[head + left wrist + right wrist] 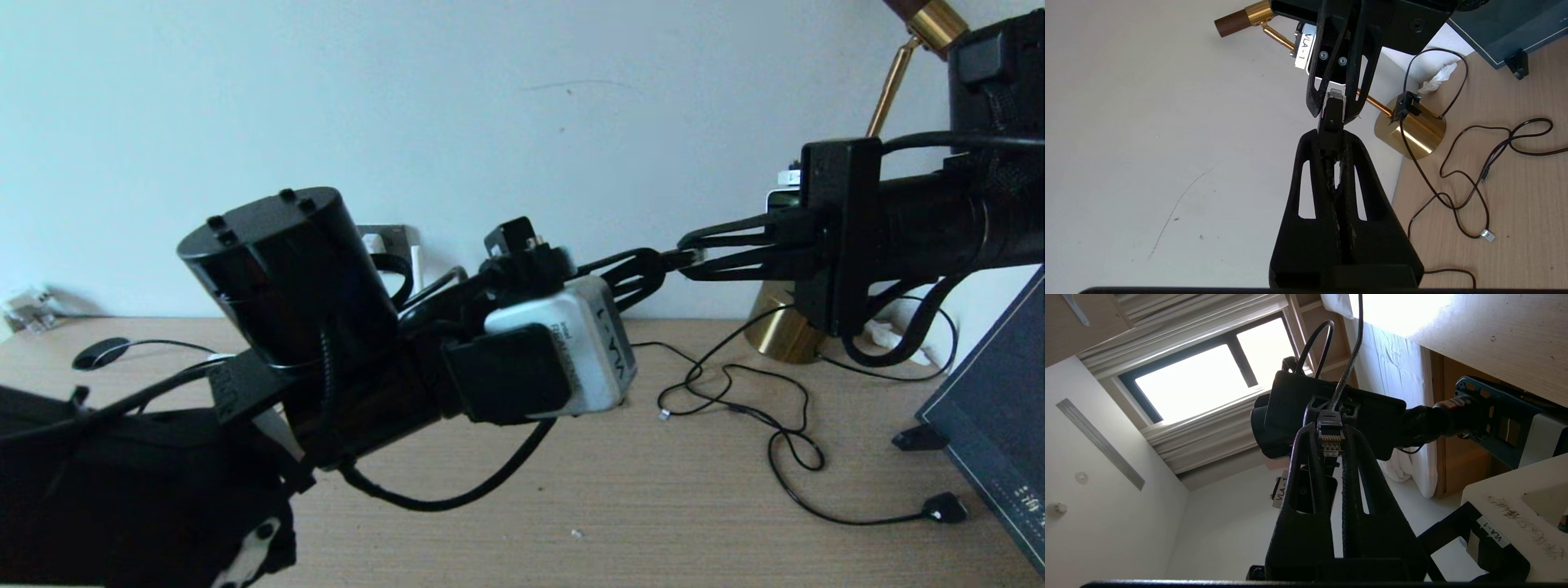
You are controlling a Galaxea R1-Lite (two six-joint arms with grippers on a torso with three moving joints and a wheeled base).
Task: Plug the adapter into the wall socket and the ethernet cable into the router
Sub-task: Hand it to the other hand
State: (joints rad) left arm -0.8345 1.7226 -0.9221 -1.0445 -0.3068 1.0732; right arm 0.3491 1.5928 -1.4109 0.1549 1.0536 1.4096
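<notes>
My left hand (1332,134) and right hand (694,255) meet tip to tip above the counter (637,506), both clenched on the plug of the ethernet cable (1329,435). The brass lamp (1410,132) stands just behind them by the wall, and thin black cords (759,408) lie looped on the counter below
</notes>
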